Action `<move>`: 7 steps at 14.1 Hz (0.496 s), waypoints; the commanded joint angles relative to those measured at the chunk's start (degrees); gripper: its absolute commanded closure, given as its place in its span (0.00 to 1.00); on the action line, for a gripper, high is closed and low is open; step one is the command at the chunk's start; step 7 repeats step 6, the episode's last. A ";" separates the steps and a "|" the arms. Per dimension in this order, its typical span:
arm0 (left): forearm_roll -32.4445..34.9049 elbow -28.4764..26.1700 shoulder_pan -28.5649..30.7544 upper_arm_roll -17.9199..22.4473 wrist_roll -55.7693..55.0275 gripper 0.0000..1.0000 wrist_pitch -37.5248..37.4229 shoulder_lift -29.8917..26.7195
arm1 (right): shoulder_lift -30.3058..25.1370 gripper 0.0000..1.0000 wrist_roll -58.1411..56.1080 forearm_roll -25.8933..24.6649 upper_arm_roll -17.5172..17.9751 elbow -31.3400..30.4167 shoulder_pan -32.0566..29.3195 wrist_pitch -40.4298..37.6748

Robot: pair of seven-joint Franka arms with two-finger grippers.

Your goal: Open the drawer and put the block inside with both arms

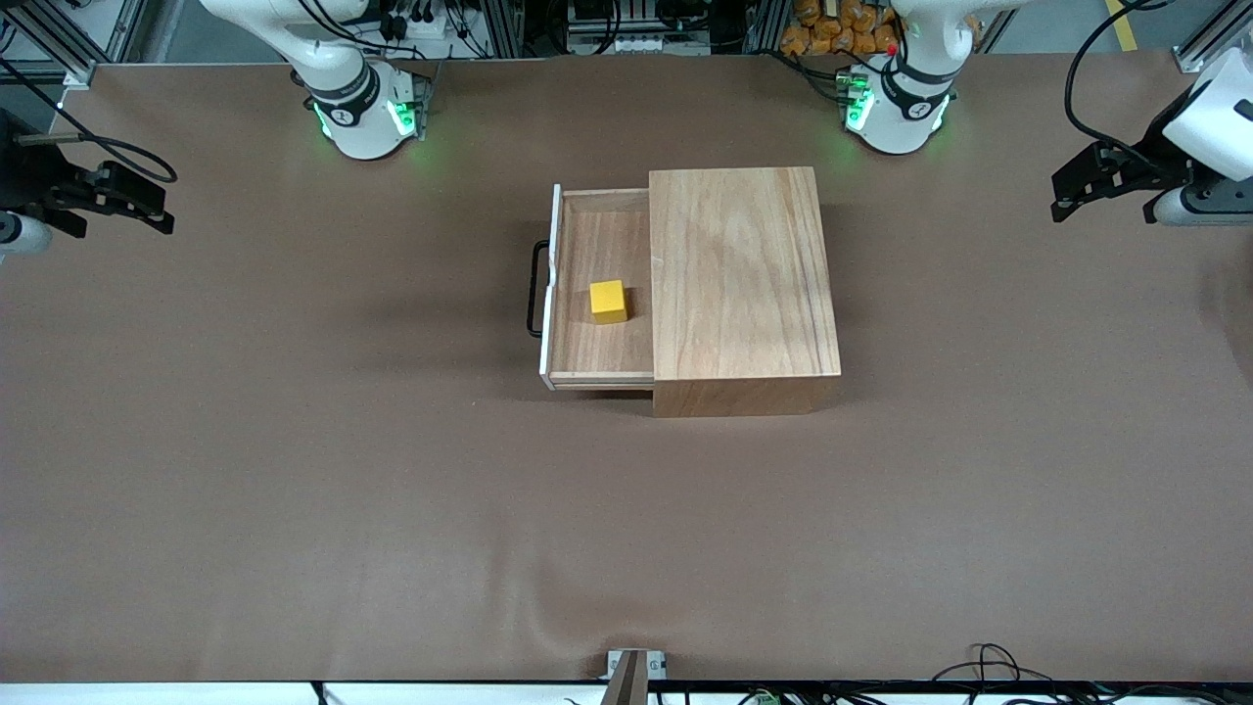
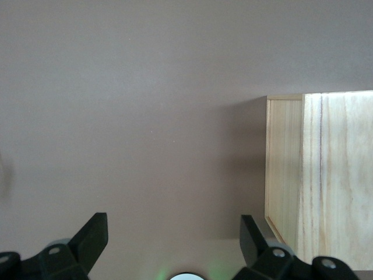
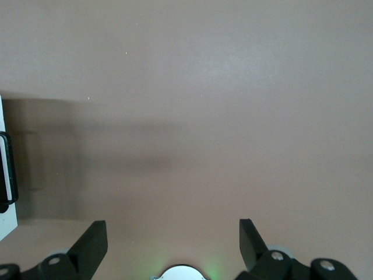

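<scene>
Block (image 1: pixel 608 301) in drawer (image 1: pixel 599 354), pincers well apart.

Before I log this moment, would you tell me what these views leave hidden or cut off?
- Front view: the drawer runs under the box, whose top hides its inner part.
- Left wrist view: the box is cut off by the edge; the block is absent.
- Right wrist view: only the handle and panel edge show.

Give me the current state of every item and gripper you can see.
Light-wood drawer with black loop handle: pulled open from the wooden box.
Small yellow cube block: resting inside the drawer, ungripped.
Left gripper: open, empty, over bare table.
Right gripper: open, empty, over bare table.
</scene>
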 commanded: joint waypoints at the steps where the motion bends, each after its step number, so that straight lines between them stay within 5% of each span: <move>1: -1.18 -0.68 0.57 -0.39 0.95 0.00 0.86 -1.23 | -1.74 0.00 -0.46 -0.25 0.36 -0.49 -0.98 -1.20; 7: -1.09 1.34 0.75 -0.30 1.13 0.00 0.77 -0.08 | -1.39 0.00 -0.37 0.28 -2.18 -0.58 -0.28 1.61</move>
